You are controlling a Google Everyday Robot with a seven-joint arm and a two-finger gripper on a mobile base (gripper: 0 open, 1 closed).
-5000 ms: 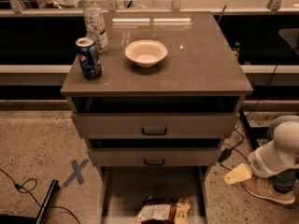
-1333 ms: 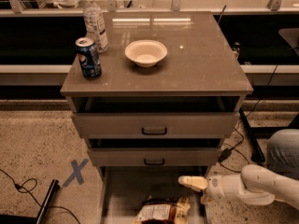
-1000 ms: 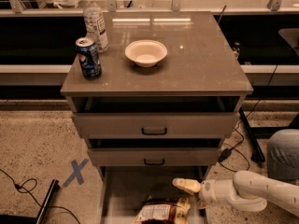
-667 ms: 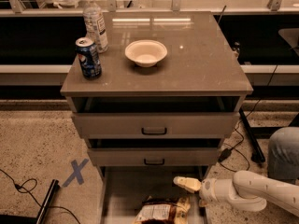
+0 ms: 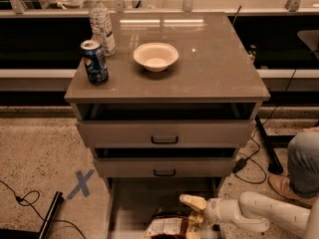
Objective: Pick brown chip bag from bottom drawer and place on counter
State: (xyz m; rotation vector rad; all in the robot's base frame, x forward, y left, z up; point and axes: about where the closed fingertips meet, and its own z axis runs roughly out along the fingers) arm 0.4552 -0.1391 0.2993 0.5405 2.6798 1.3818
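The brown chip bag lies flat at the front of the open bottom drawer, its white label facing up. My gripper reaches in from the right on a white arm and hovers just above the bag's right end. It is open: one cream finger points left over the drawer floor and the other sits lower, by the bag's edge. The grey-brown counter tops the cabinet.
On the counter stand a blue soda can, a clear water bottle and a white bowl. The two upper drawers are slightly ajar. A person's leg is at right; cables and a blue X tape mark lie on the floor.
The arm swung in from the right side of the cabinet to above the drawer, then edged left and down toward the bag. The bag has not moved.
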